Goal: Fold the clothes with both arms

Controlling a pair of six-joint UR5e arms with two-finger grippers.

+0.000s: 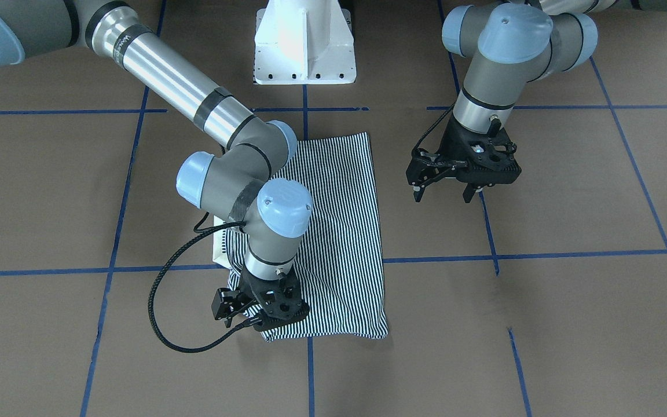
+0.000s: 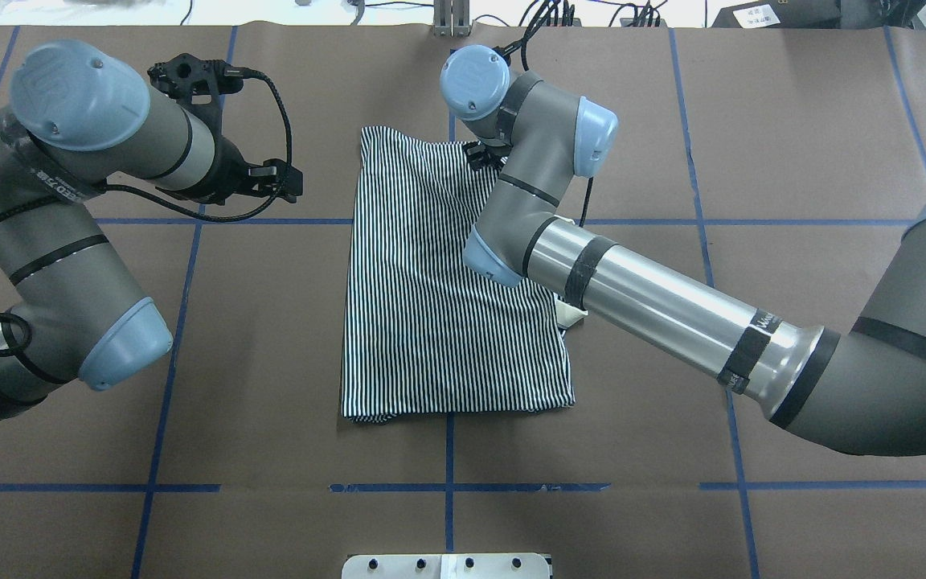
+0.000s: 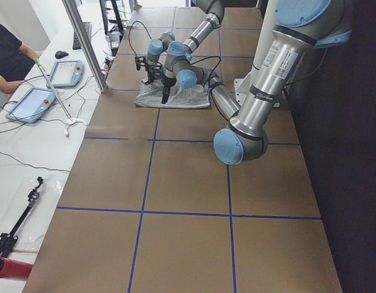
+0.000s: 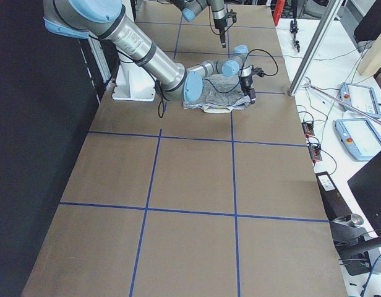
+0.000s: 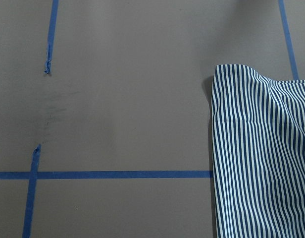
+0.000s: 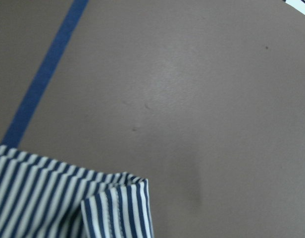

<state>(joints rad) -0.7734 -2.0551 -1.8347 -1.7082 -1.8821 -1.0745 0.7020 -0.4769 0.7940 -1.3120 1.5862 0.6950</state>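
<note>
Presently, shirt (image 1: 339, 231): lies folded into a flat striped rectangle at the middle of the table (image 1: 571, 318).
Collar (image 1: 217, 243): peeks out cream at the shirt's edge beneath the right arm.
Right arm (image 2: 672, 310): reaches across the shirt from the robot's side.
Right gripper (image 1: 264, 317): sits low at the shirt's far corner, on or just above the cloth; fingers spread, not pinching.
Left gripper (image 1: 443, 196): hangs above bare table beside the shirt, apart from it, fingers spread, holding nothing.
Tape lines (image 1: 542, 253): cross the brown surface in a blue grid.
</note>
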